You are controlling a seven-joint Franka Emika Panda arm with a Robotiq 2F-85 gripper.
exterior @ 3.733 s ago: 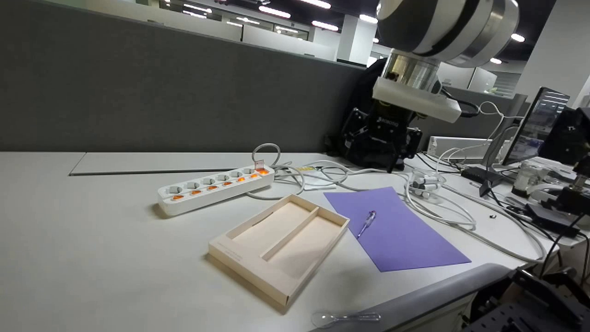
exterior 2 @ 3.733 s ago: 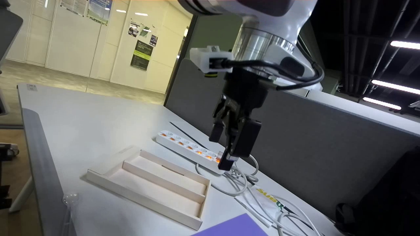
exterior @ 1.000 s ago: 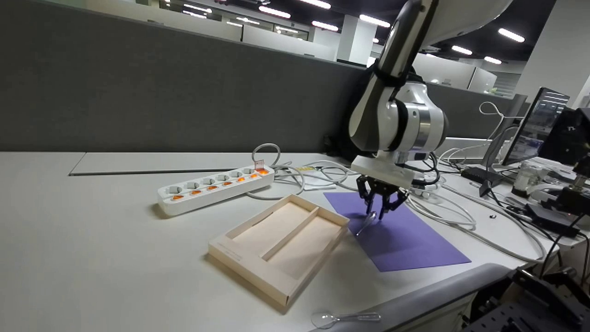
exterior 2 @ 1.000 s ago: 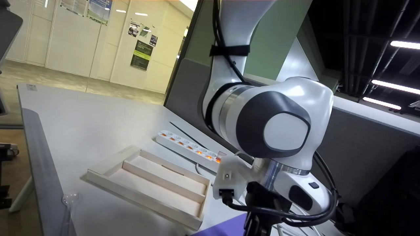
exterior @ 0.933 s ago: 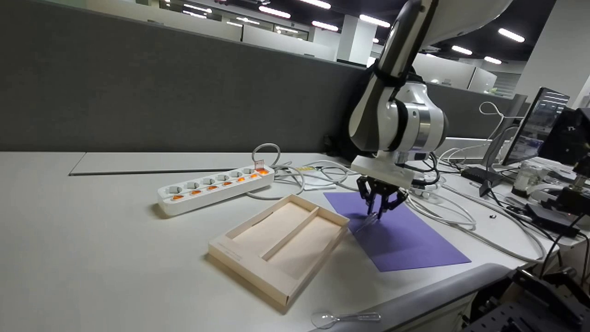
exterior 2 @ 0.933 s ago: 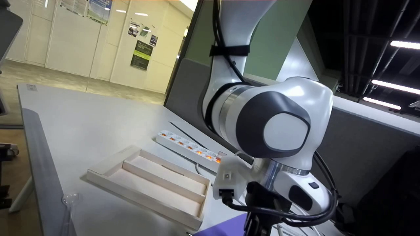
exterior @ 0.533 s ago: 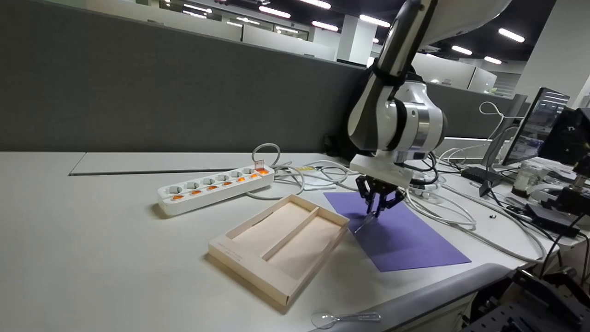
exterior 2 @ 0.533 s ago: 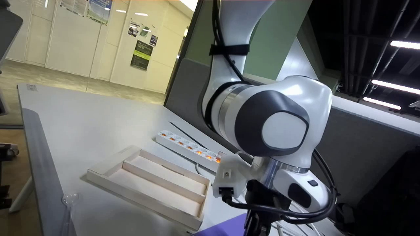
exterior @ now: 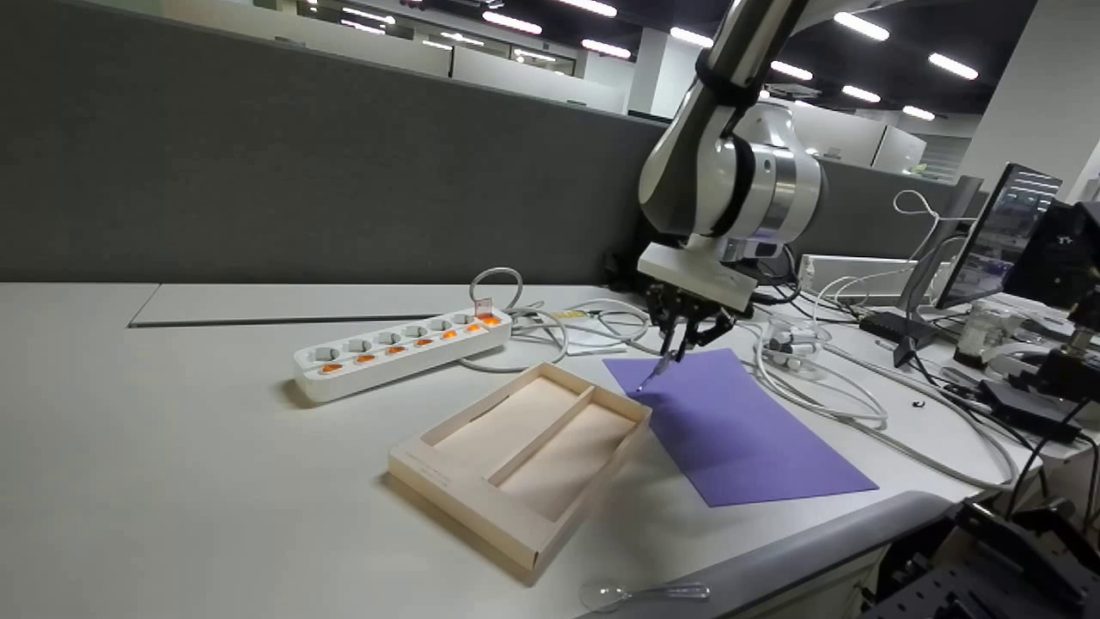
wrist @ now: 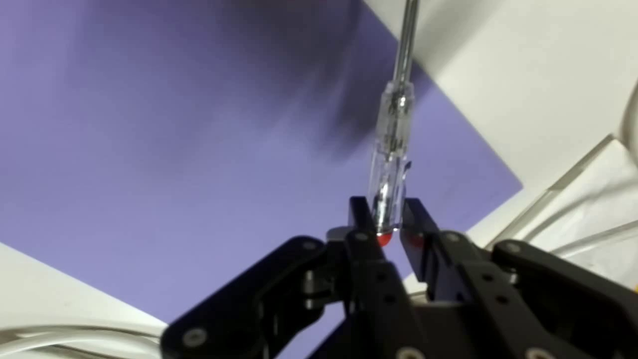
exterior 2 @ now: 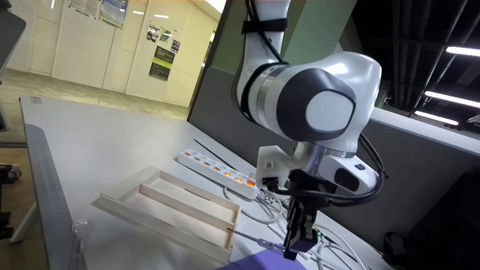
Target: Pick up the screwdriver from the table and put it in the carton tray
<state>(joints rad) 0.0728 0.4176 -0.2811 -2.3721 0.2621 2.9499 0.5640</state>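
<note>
The screwdriver (wrist: 396, 119) has a clear handle with a red end cap and a thin metal shaft. My gripper (wrist: 386, 209) is shut on the capped end of its handle, seen in the wrist view. In an exterior view the screwdriver (exterior: 656, 372) hangs at a slant just above the purple sheet, tip down and toward the carton tray (exterior: 468, 513). In an exterior view its shaft tip (exterior 2: 229, 229) overlaps the near end of the tray; height over the rim is hard to judge. Two long compartments without contents flank the tray's ridge (exterior 2: 187, 205). The table (exterior: 215, 481) is pale grey-white.
A purple sheet (exterior: 756, 447) lies under the gripper. Behind the tray are a white power strip (exterior: 400, 357) and tangled white cables (exterior: 601, 320). A clear plastic spoon (exterior: 644, 592) rests near the front edge. A grey partition (exterior: 301, 172) closes off the back.
From high above, the gripper came down to the screwdriver on the purple sheet and shut on its handle. Since then it has risen, lifting the screwdriver up and slightly toward the back.
</note>
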